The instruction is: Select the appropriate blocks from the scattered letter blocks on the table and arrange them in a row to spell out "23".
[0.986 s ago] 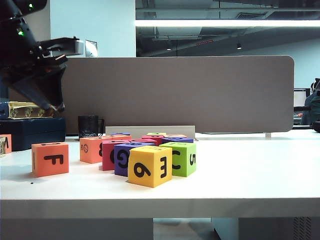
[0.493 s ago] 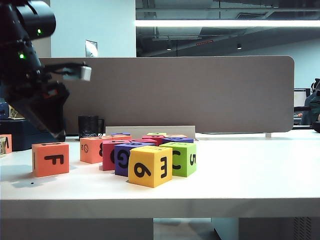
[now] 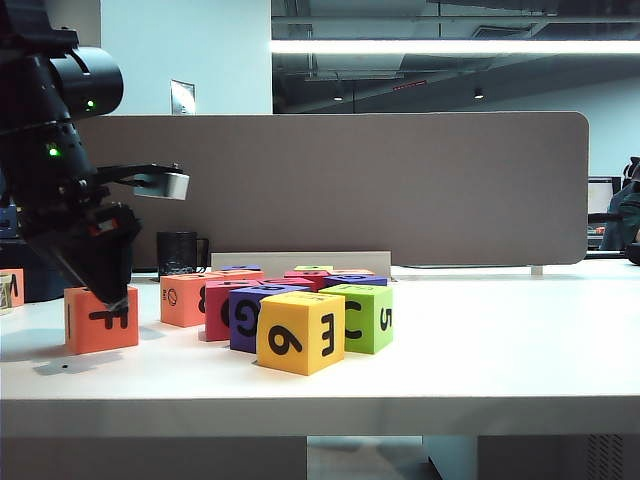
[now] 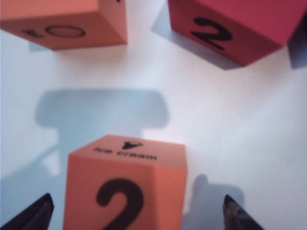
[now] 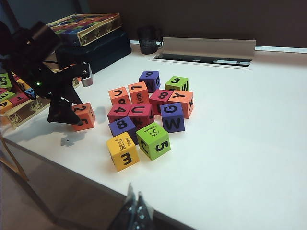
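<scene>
The left gripper hangs at the left of the exterior view, directly over the orange block that stands alone, apart from the main pile. Its jaws are spread wide, one fingertip on each side of the block at the bottom of the left wrist view, neither pad visibly pressing the foam. That stance suits a straddle: the fingers are set to close on two opposite side faces.

The top face of this block shows a "2", so it looks like the first character of "23", which would explain why the arm goes for it rather than the pile. Standing clear of its neighbours, it leaves room for both fingers. A pink-red block at the upper right of the left wrist view also shows a "2", but it lies nearer other blocks.

The green block with a "3" on top sits at the far edge of the pile in the right wrist view, touching its neighbours; I judge it the second piece, and harder to reach.

The right gripper is at the bottom centre of its own view, above the near edge of the desk, well apart from every block. Its fingers appear pressed together and hold nothing; it seems parked to keep clear.

No row is laid out yet.
</scene>
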